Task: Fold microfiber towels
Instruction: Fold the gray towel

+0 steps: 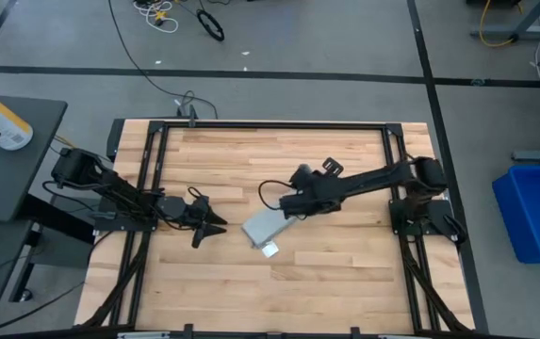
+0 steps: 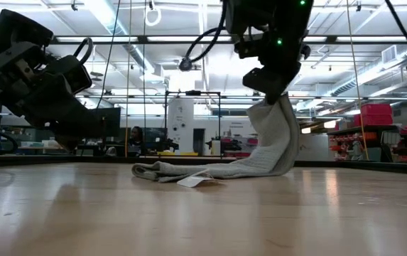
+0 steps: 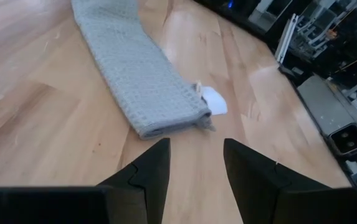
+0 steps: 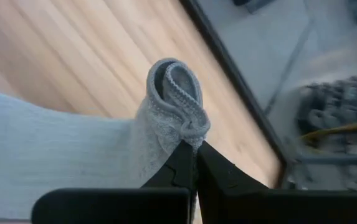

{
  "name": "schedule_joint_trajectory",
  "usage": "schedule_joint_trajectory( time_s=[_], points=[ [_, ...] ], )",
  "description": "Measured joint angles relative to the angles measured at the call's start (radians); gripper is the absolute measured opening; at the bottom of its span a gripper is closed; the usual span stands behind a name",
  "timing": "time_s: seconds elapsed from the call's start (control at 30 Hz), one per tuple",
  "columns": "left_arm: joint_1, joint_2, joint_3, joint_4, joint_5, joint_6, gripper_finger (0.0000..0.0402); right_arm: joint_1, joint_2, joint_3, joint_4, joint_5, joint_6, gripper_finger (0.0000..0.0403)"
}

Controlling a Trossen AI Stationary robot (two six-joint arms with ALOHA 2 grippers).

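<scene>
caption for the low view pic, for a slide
Right gripper lifts one end of the grey towel off the wooden table; left gripper waits open nearby.

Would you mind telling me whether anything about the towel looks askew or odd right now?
Nothing is damaged. The towel lies narrow and skewed on the table, one end bunched and lifted in the shut right claw, the other end trailing on the wood with its white tag sticking out. The open left claw waits nearby.
</scene>
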Motion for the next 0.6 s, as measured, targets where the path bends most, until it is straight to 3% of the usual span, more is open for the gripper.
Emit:
schedule_joint_trajectory(
  time_s=[0.23,0.6],
  points=[
    [0.0,0.0,0.0,0.034,0.012,-0.018,0.0157,0.032,-0.122,-0.154,0.42,-0.167,-0.189,0.0004],
    [0.0,0.0,0.0,0.026,0.008,-0.033,0.0157,0.073,-0.139,-0.294,0.83,-0.319,-0.217,0.0004]
  ],
)
